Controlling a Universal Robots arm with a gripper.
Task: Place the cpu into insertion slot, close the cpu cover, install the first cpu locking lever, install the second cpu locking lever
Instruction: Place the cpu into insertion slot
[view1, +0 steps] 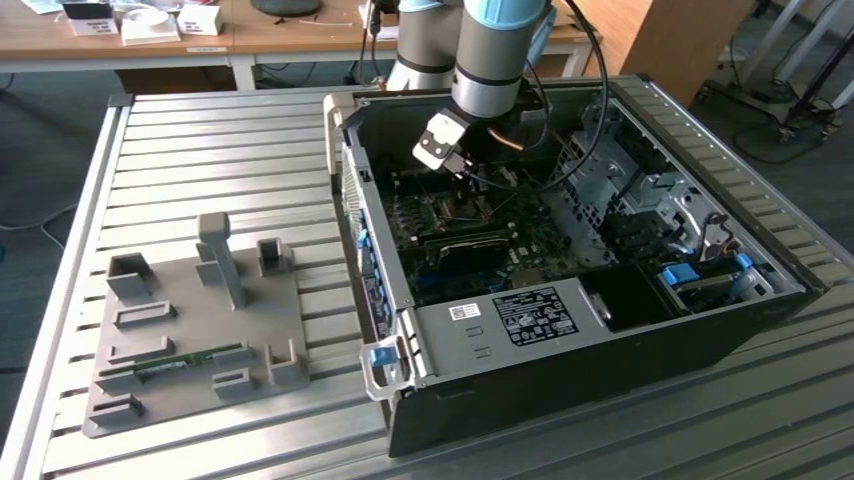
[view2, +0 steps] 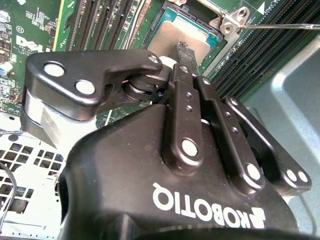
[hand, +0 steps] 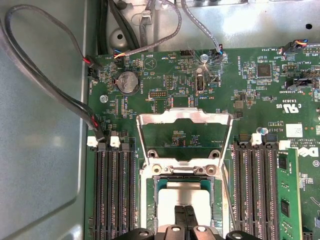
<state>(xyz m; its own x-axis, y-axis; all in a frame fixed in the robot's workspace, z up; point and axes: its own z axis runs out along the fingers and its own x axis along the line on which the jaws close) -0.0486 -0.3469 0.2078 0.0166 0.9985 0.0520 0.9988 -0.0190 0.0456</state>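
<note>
**A:** What sits around the gripper (hand: 185, 215), starting on the cable side?

**B:** A loop of grey cables (hand: 47, 85) hangs well off to one flank. Then a bank of black memory slots (hand: 112, 192) runs just beside the fingers.

**A:** And the cpu?

**B:** The cpu (hand: 182, 197) lies flat in the insertion slot (hand: 161, 186), straight under the fingertips (hand: 179, 220), which look to be touching its metal top. The fingers are pressed together with nothing between them, so the gripper has hold of nothing.

**A:** The cpu cover?

**B:** The cpu cover (hand: 185, 131) is swung open and lies back beyond the fingertips, on the socket's far side from the gripper body. Its hinge edge runs across the line of the fingers. I judge that only the fingers themselves stand in its closing path.

**A:** Further along?

**B:** A second slot bank (hand: 255, 192) is on the other flank, with a green memory module (hand: 287, 195) past it. In the second wrist view a thin locking lever (view2: 280, 25) reaches off to the side, ahead of the fingers.
</note>
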